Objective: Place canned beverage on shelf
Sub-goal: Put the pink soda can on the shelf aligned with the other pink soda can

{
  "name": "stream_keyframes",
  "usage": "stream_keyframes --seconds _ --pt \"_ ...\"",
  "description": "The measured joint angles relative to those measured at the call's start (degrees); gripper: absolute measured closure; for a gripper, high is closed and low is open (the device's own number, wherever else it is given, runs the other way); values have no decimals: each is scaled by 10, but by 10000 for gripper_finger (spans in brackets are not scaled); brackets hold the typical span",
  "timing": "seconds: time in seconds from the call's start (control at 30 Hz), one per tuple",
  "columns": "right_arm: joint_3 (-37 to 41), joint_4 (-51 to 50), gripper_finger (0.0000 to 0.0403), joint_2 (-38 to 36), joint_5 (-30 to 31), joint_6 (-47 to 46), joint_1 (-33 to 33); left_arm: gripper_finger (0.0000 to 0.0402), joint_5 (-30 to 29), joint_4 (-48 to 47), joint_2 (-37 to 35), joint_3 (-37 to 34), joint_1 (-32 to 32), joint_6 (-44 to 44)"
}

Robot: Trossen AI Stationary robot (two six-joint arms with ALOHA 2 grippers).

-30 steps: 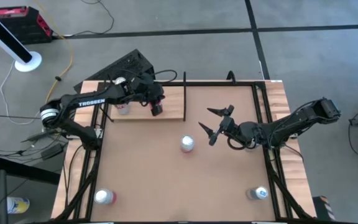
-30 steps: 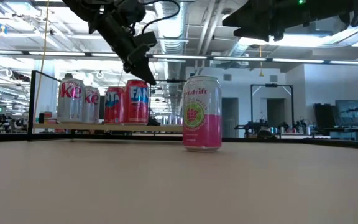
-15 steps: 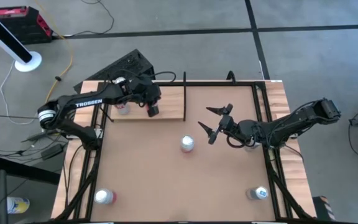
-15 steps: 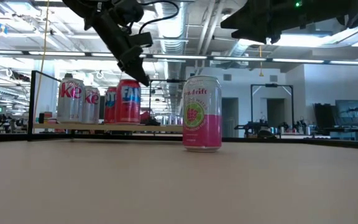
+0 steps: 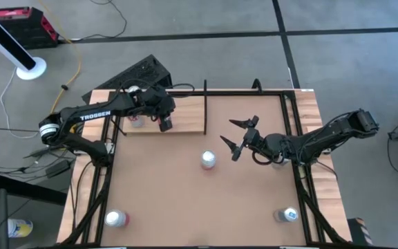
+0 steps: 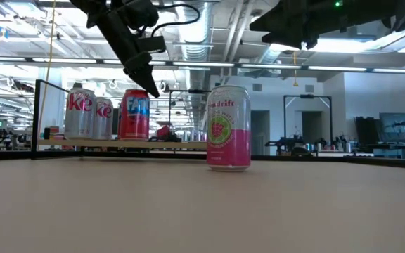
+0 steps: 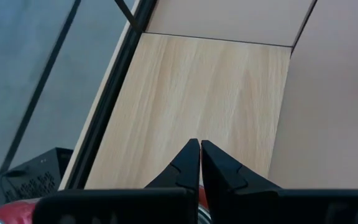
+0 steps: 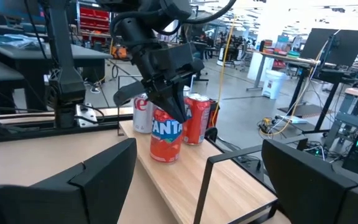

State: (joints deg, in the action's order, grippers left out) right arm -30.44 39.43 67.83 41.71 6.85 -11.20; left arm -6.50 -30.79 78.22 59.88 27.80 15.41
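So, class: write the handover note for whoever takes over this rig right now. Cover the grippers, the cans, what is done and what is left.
Left gripper: shut, its tip at the top of the Fanta can, which stands upright on the shelf next to the other shelved cans.
Right gripper: open and empty, hovering over the table beside the pink can.
Done: several cans are on the shelf.
Left: the pink can mid-table, the left corner can and the right corner can are not yet shelved.
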Motion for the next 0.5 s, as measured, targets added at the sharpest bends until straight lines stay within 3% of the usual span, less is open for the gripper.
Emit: stream_keyframes --seconds 0.5 --pt "0 -1 33 0 0 -4 0 402 -6 -71 -76 -2 -22 6"
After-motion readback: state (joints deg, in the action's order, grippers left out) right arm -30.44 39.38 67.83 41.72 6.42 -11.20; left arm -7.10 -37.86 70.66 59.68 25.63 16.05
